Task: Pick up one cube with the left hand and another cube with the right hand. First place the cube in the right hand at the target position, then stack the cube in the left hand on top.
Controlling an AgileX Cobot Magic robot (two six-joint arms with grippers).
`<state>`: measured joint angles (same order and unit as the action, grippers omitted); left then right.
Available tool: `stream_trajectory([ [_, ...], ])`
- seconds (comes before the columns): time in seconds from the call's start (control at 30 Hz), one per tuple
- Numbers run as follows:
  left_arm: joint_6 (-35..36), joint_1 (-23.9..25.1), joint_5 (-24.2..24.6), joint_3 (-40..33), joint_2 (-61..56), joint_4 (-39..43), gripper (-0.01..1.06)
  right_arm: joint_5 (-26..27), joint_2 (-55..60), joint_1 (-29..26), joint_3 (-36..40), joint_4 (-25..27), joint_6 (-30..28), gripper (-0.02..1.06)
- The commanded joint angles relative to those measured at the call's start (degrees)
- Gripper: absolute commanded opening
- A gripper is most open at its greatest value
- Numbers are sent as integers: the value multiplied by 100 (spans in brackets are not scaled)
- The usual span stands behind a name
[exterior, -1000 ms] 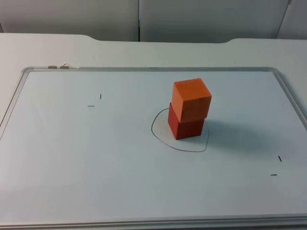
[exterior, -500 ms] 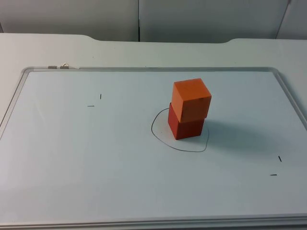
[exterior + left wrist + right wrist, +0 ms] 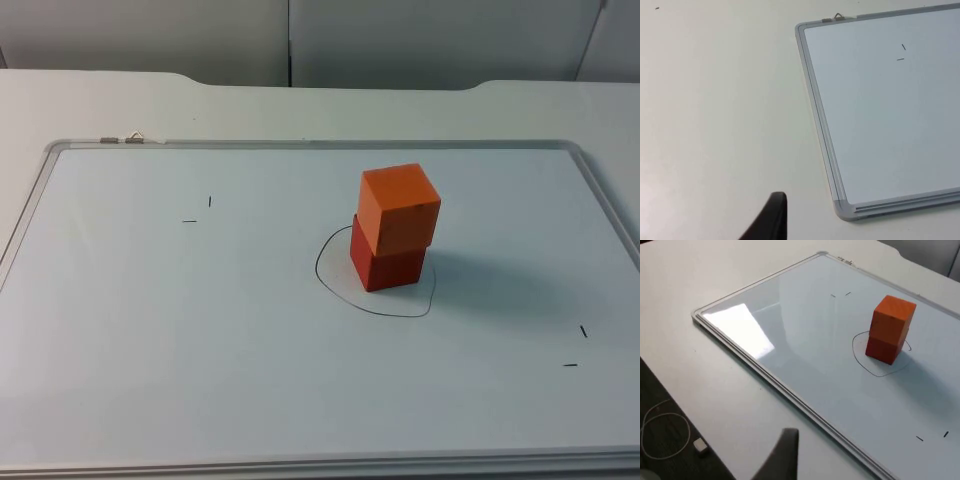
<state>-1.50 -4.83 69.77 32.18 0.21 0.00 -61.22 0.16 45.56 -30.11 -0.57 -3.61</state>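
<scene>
Top view: orange cube (image 3: 400, 208) sits skewed on red cube (image 3: 387, 265), inside drawn ring (image 3: 375, 300); stack done. Both gripper states unreadable; keep arms clear.

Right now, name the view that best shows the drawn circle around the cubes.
Top view: the drawn circle is seen from above around the red cube, under the orange cube. The right wrist view shows it slanted. The left wrist view shows whiteboard markings instead.

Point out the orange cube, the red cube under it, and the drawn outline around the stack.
orange cube (image 3: 400, 208), top view, its front face.
red cube (image 3: 392, 268), top view, its front face below the orange one.
drawn outline (image 3: 322, 282), top view, its left curve on the whiteboard.
</scene>
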Motion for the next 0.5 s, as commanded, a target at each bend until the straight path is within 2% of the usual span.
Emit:
stream_trajectory([
  [0.0,30,10,-59,-17,-21,0,105,-7,-16,19,50,-112,246,90],
  [0.2,30,10,-59,-17,-21,0,105,-35,-16,19,80,-316,534,90],
  [0.27,30,10,-59,-17,-21,0,105,-47,-16,19,80,-483,791,90],
  [0.47,30,10,-59,-17,-21,0,105,-47,-16,19,80,-509,822,90],
])
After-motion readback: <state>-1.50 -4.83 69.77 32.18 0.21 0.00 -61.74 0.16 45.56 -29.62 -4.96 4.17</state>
